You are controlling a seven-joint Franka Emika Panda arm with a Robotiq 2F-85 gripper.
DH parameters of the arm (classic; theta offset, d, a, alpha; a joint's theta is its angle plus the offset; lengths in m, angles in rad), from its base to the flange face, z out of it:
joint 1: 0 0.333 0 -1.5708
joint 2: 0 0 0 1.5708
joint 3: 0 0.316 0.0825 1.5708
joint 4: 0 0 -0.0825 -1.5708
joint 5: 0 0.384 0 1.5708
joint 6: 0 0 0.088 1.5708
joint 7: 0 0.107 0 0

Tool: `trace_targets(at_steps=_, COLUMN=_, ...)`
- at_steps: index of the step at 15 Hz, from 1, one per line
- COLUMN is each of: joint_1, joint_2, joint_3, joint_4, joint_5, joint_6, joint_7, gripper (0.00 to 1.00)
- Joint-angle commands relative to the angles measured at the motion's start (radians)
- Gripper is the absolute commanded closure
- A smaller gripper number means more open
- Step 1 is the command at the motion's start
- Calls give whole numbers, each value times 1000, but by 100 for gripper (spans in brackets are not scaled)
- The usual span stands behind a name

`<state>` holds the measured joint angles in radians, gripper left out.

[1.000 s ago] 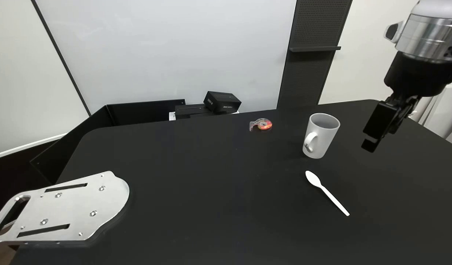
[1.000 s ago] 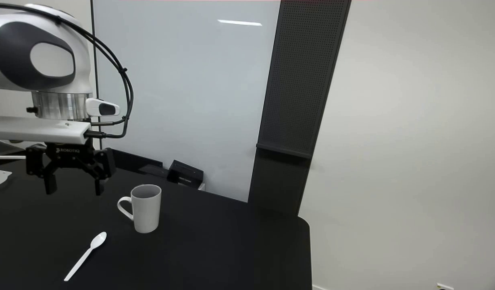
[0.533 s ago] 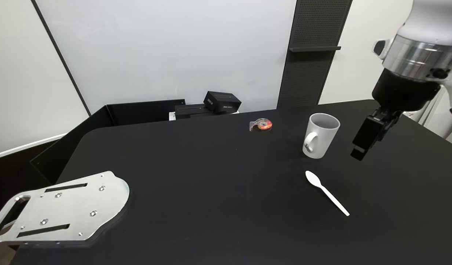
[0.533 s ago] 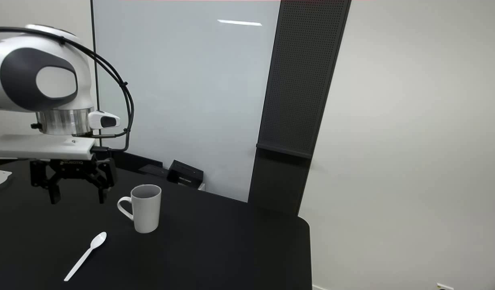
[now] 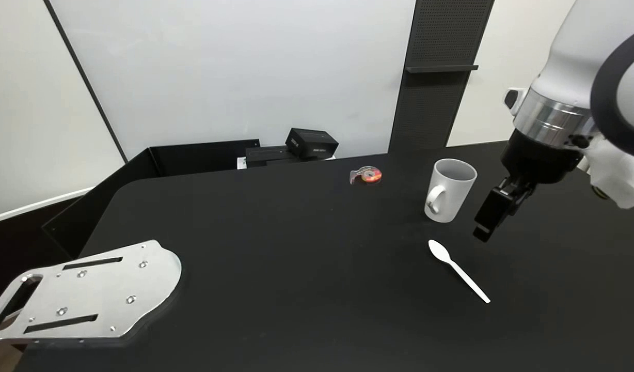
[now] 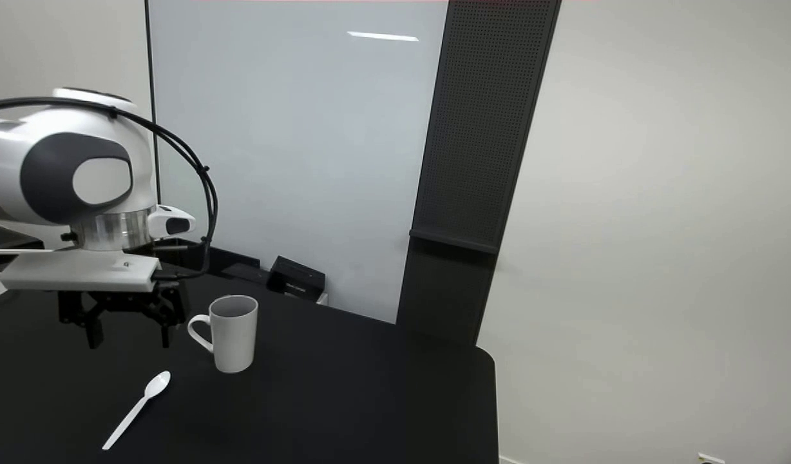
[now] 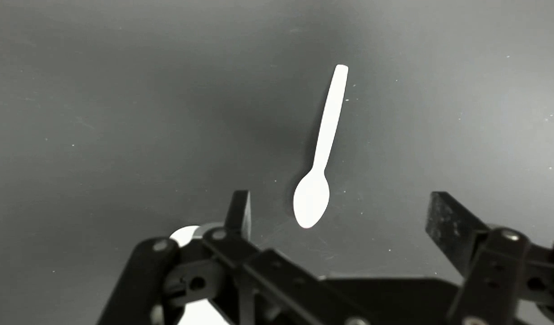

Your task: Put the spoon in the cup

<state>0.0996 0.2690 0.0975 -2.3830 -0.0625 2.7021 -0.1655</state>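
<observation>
Two fingers point(image 7: 449, 228) of the claw point(image 6: 131, 339) stood wide apart above the bench point(image 5: 270, 258), released and clear of the white spoon point(image 7: 325, 144), which lay there near the upright cup point(image 5: 451, 194) with its bowl end nearer the cup.

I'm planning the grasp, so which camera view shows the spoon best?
The wrist view. There the spoon looks largest, seen from above, with nothing covering it from end to end. Both exterior views also show the whole spoon lying on the black table, but smaller and at a slant.
</observation>
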Motion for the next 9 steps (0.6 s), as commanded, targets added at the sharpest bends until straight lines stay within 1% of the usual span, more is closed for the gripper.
trace_targets(at_steps=1, joint_1=-3, joint_2=69, joint_3=2, joint_4=34, joint_5=-5, joint_6=58, joint_7=19, gripper=0)
trace_targets(at_steps=6, joint_1=8, joint_2=152, joint_3=-8, joint_4=66, joint_5=-12, joint_6=86, joint_7=44, gripper=0)
trace_targets(at_steps=8, joint_1=20, joint_2=175, joint_3=-21, joint_4=80, joint_5=-19, joint_6=73, joint_7=69, gripper=0)
trace_targets(at_steps=9, joint_1=40, joint_2=187, joint_3=-42, joint_4=85, joint_5=-37, joint_6=77, joint_7=96, gripper=0)
